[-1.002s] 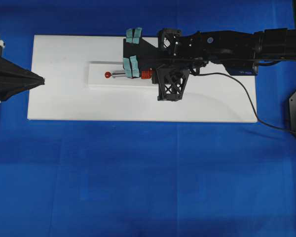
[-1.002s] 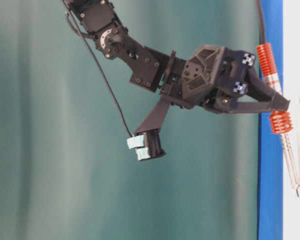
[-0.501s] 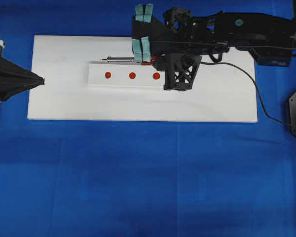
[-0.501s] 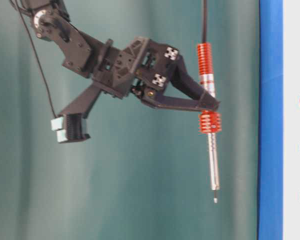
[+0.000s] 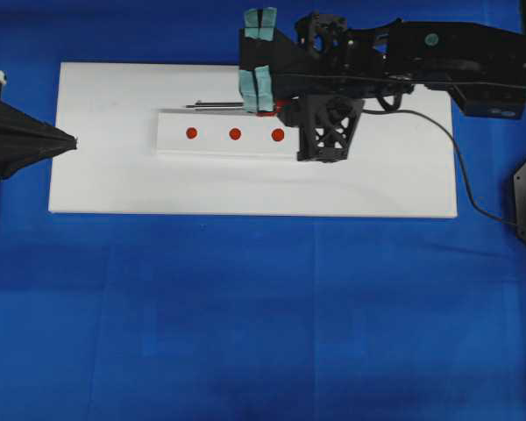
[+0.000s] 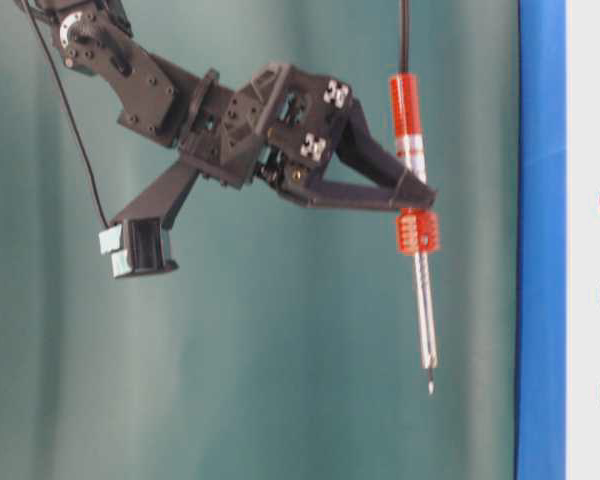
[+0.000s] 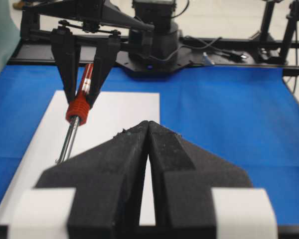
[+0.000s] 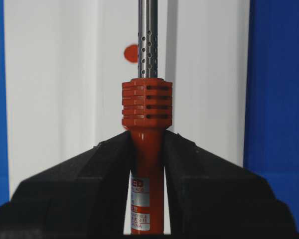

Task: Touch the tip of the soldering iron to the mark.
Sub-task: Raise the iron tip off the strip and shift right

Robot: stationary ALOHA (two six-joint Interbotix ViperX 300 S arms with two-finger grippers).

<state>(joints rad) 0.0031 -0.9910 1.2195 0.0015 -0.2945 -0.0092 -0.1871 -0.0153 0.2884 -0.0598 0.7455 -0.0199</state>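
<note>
Soldering iron (image 5: 219,105) up in air, pinched at handle by R gripper (image 5: 261,88); shaft runs parallel to row of marks (image 5: 235,134), tip clear of board (image 5: 105,175). L gripper (image 5: 70,142) pressed together, idle, farther off.

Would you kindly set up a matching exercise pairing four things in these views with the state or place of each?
Things:
1. soldering iron
2. left gripper
3. red marks
4. black cord

States or places:
A. in a row on the raised white strip
B. shut, holding nothing
C. clamped in the right gripper, tip off the board
D. trailing over the white board's right edge

Pairs: 1-C, 2-B, 3-A, 4-D
</note>
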